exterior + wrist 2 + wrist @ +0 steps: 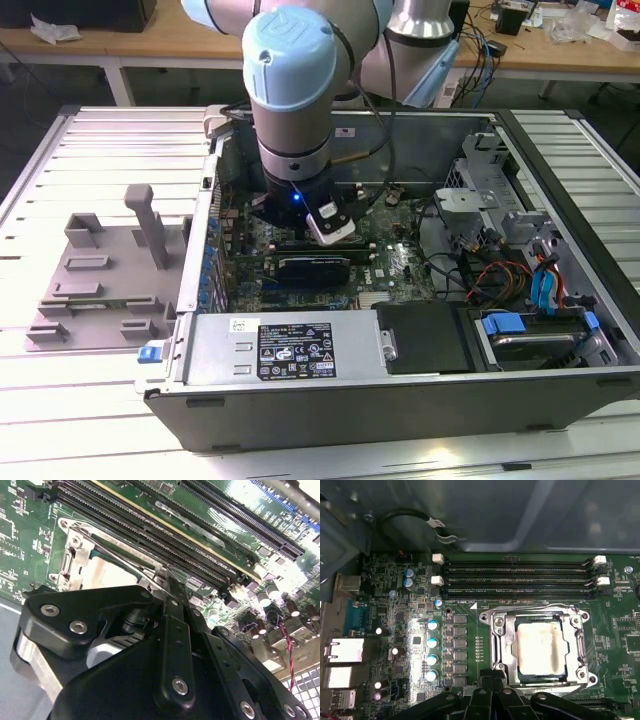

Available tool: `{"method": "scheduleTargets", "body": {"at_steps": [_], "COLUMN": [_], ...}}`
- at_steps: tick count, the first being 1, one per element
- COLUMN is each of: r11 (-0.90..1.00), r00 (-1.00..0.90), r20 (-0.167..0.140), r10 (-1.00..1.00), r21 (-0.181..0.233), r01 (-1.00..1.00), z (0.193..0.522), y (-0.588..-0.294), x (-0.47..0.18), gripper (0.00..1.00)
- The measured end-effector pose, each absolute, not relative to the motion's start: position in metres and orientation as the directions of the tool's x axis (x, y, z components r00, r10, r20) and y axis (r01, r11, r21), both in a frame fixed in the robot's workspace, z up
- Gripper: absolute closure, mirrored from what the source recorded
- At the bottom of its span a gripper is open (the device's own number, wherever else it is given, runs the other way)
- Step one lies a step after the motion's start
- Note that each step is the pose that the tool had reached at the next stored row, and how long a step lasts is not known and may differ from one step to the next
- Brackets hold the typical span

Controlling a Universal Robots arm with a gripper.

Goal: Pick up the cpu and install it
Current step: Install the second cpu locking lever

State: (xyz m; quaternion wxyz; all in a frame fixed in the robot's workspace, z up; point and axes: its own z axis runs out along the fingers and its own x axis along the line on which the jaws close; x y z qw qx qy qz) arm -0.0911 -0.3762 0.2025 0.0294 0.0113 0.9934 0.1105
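**CPU seated in the socket, claw just above**

The cpu (540, 647) lies flat inside the socket frame (502, 645) on the motherboard (395, 585), its silver top smeared pale. The claw (492, 692) hangs right at the frame's edge; its fingers are together, with nothing between them. Beside the socket frame run four dark memory slots (517, 577), and a column of capacitors (432, 650) stands on its other side. In the exterior view the arm (290, 100) reaches down into the open computer case (400, 395), with a grey plastic tray (100, 280) on the counter (60, 420) outside the case wall.
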Motion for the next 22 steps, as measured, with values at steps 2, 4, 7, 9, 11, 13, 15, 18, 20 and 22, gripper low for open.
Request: {"method": "scheduleTargets", "body": {"at_steps": [2,4,7,9,11,13,15,18,20,22], "r11": [0.975,0.975,0.975,0.979,0.985,0.987,0.987,0.987,0.987,0.987], "r00": [-0.998,-0.998,-0.998,-0.999,-0.999,-0.999,-0.999,-0.999,-0.999,-0.999], "r20": [-0.056,-0.056,-0.054,-0.036,-0.003,0.022,0.028,0.039,0.039,0.039], "r10": [0.029,0.029,0.03,0.032,0.032,0.032,0.032,0.032,0.032,0.032], "r21": [0.22,0.22,0.22,0.204,0.168,0.155,0.154,0.154,0.154,0.155], "r01": [0.016,0.016,0.017,0.024,0.031,0.035,0.036,0.038,0.038,0.038], "z": [0.211,0.228,0.251,0.253,0.253,0.253,0.253,0.25,0.241,0.239], "y": [-0.376,-0.376,-0.376,-0.376,-0.376,-0.377,-0.379,-0.385,-0.385,-0.385], "x": [-0.091,-0.091,-0.088,-0.077,-0.064,-0.054,-0.053,-0.052,-0.052,-0.052], "gripper": [0.89,0.89,0.89,0.89,0.89,0.89,0.89,0.89,0.89,0.89]}}
